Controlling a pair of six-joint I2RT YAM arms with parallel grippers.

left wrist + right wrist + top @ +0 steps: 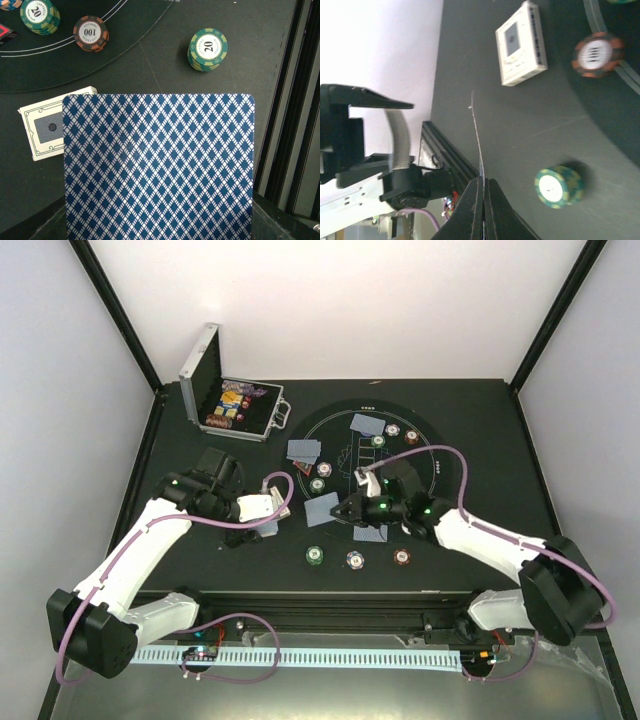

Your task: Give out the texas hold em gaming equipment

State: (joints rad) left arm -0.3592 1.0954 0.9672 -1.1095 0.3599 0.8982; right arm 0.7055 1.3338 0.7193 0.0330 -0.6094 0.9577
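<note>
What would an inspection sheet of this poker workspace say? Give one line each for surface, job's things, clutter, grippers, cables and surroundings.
surface: black table with a round printed mat.
job's things: chip stacks and face-down cards spread over the mat; a card box lying flat off the mat.
clutter: open silver case at the far left corner, more chips inside.
grippers: left gripper held wide around a blue-patterned deck that partly hides its fingers; right gripper shut on a thin card seen edge-on.
cables: purple cables looping along both arms.
surroundings: white walls, black frame posts.
</note>
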